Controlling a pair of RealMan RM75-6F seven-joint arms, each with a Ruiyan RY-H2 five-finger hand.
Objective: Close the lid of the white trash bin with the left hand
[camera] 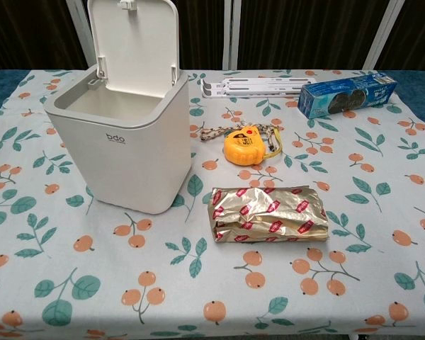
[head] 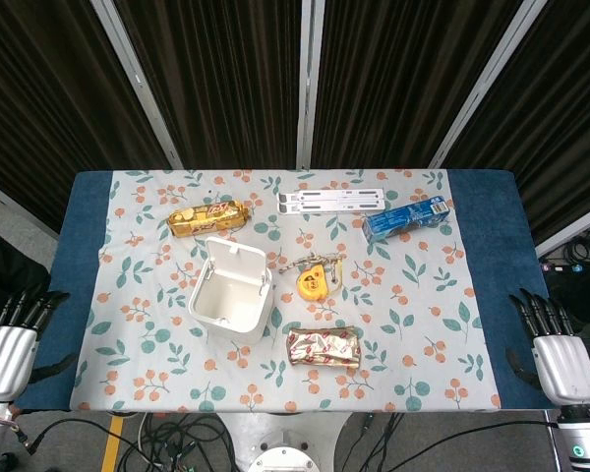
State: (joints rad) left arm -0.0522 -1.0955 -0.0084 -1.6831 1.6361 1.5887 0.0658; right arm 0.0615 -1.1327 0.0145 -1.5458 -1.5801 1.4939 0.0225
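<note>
The white trash bin [head: 231,295] [camera: 124,152] stands left of the table's middle, its inside bare. Its lid [head: 235,257] [camera: 133,44] is swung up and stands upright at the far side. My left hand [head: 12,334] hangs beyond the table's near left corner, fingers straight and apart, holding nothing, far from the bin. My right hand [head: 553,339] sits off the near right corner in the same pose, also holding nothing. Neither hand shows in the chest view.
On the floral cloth [head: 423,324] lie a yellow tape measure [head: 313,280] [camera: 246,145], a gold foil packet [head: 323,347] [camera: 269,213], a golden snack bag [head: 208,217], a blue box [head: 406,218] [camera: 347,94] and a white folding stand [head: 332,201] [camera: 258,86]. Cables hang below the front edge.
</note>
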